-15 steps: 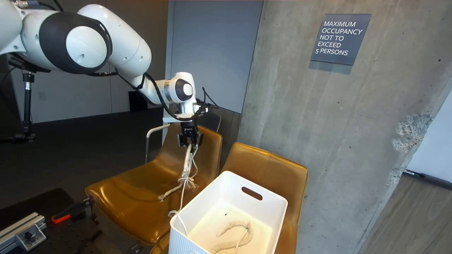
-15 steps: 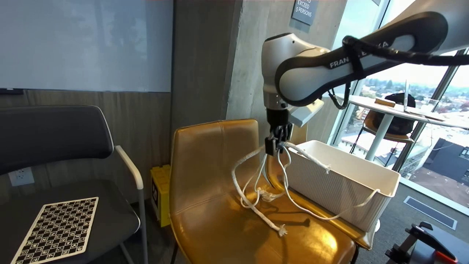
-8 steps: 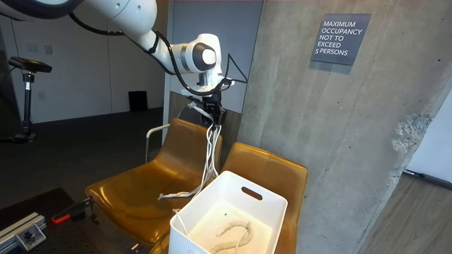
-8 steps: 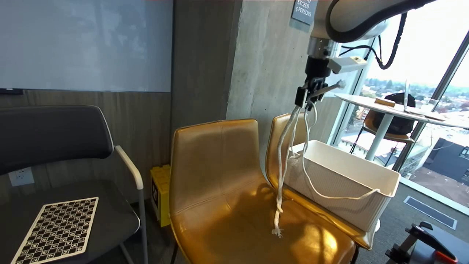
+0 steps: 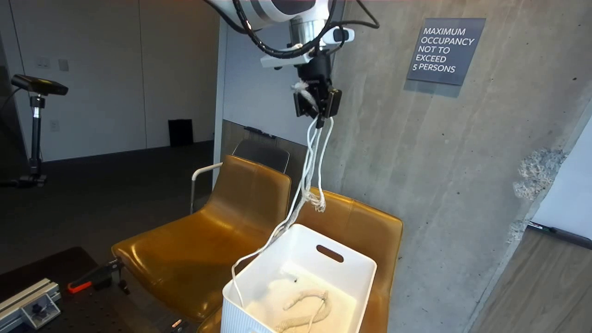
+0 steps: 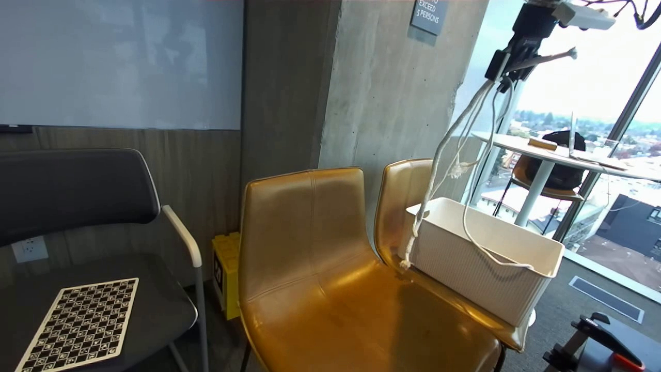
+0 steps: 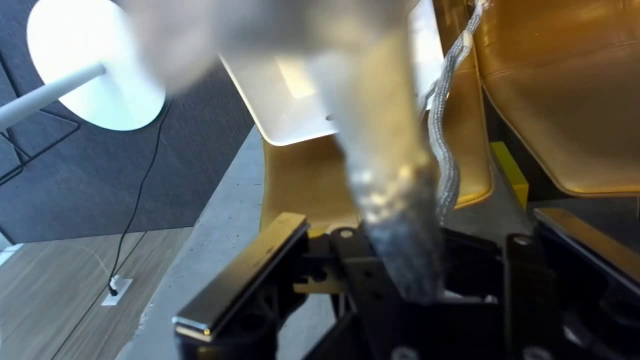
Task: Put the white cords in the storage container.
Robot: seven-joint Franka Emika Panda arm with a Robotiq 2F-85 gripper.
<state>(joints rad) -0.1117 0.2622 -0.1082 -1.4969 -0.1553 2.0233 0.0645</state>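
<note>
Pointing down | claw (image 5: 319, 119) high, gripping white cords (image 5: 307, 192) | storage container (image 5: 305, 252) lower

Your black gripper (image 5: 318, 112), white cords (image 5: 305, 187) and white, finely ribbed bin (image 6: 465, 271) share the scene with caramel-brown chairs (image 6: 304, 227), a black-and-white checkered board (image 6: 82, 323), a yellow box (image 6: 229, 279) and a white-lettered slate sign (image 5: 446, 51).

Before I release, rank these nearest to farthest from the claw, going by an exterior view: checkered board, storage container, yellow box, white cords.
1. White cords: gripped in the claw.
2. Storage container: lower, below the claw.
3. Yellow box: toward picture left.
4. Checkered board: farthest left, on the dark chair.
</note>
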